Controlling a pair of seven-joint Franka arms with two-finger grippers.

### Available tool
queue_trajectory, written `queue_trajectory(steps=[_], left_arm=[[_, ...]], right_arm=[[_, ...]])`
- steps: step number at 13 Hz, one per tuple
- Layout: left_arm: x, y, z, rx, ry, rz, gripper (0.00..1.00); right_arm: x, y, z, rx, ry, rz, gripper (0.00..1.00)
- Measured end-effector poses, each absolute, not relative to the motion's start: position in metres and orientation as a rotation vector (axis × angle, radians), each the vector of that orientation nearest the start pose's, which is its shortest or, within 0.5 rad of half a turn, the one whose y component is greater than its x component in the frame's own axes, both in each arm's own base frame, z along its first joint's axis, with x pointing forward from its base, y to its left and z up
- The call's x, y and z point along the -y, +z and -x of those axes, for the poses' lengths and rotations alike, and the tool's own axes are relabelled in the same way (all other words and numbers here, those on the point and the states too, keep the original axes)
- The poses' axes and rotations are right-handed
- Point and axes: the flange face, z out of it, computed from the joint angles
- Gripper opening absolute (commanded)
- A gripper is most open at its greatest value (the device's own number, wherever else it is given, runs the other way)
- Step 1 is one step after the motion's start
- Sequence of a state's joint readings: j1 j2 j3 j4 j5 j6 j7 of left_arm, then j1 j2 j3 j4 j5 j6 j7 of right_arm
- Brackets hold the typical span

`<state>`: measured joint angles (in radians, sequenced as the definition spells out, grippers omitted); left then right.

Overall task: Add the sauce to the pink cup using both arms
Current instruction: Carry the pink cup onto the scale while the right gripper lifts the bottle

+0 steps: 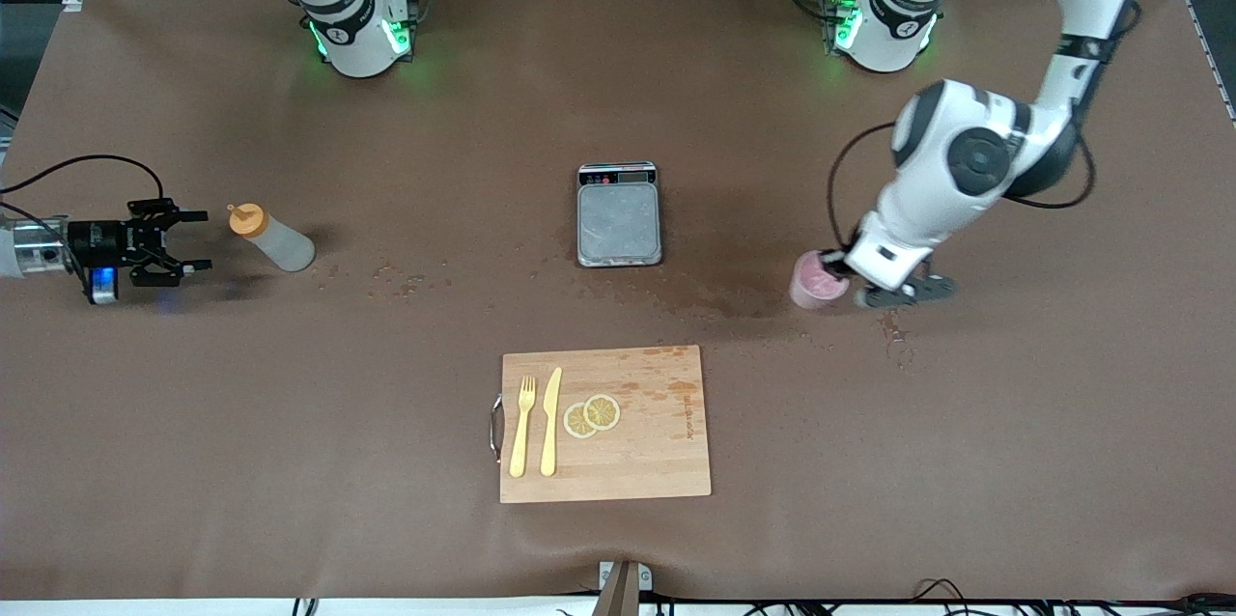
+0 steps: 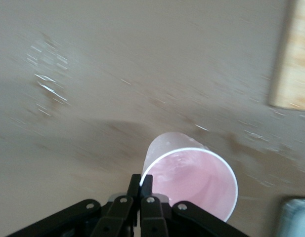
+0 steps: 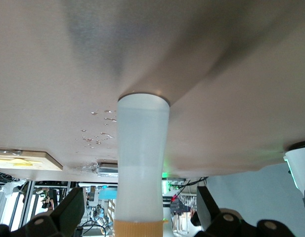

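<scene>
Pickup step. Left gripper (image 1: 881,293) pinched closed on pink cup (image 1: 817,279) rim, toward left arm's end of table. Right gripper (image 1: 193,240) spread wide beside sauce (image 1: 272,238) — upright, ungrasped, toward right arm's end. Next, likely: straddle bottle, close, lift.

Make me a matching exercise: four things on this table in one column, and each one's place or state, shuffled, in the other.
Things
1. small translucent squeeze bottle with orange cap
2. pale-pink plastic cup
3. yellow plastic fork
4. silver kitchen scale

Places or states
A. rim pinched by the left claw
B. lying on the wooden cutting board
C. standing before the open right claw
D. mid-table, farther from the front camera than the board

Pairs: 1-C, 2-A, 3-B, 4-D
</scene>
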<state>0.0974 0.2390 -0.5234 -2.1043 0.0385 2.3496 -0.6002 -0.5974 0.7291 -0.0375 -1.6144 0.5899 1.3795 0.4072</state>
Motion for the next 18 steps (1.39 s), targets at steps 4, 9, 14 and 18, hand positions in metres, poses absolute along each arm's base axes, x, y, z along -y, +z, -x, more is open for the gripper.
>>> queue_trajectory(steps=[4,9,14,18], left_arm=[[0.328,0.342,-0.485,0.462,0.028,3.244,0.0],[0.401,0.34,-0.44,0.603,0.09,3.231,0.0],[0.438,0.313,-0.418,0.651,0.074,3.179,0.0],[0.462,0.298,-0.419,0.711,0.052,3.165,0.0]], right_arm=[[0.273,0.159,-0.506,-1.282,1.157,1.801,1.0],[0.23,0.149,-0.521,-1.212,1.232,1.838,1.0],[0.216,0.127,-0.517,-1.196,1.296,1.82,0.79],[0.213,0.126,-0.515,-1.182,1.322,1.806,0.41]])
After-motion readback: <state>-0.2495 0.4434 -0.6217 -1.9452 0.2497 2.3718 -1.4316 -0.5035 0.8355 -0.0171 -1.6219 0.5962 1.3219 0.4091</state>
